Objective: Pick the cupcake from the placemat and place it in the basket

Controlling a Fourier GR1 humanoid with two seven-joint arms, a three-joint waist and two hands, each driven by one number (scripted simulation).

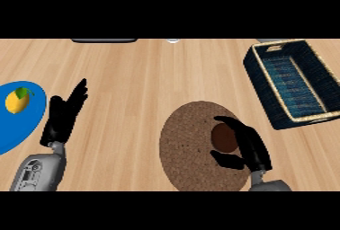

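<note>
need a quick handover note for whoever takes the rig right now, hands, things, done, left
Right hand: on the brown placemat, fingers and thumb curled round the cupcake.
Left hand: open, resting at the view's left, beside the blue plate with the lemon.
Basket: upper right, nothing in it.
Done: cupcake grasped.
Left: lift it, carry it to the basket, release.

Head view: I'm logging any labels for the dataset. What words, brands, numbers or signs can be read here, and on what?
None: no text shows on the basket, placemat, cupcake, lemon, blue plate or either hand.
</note>
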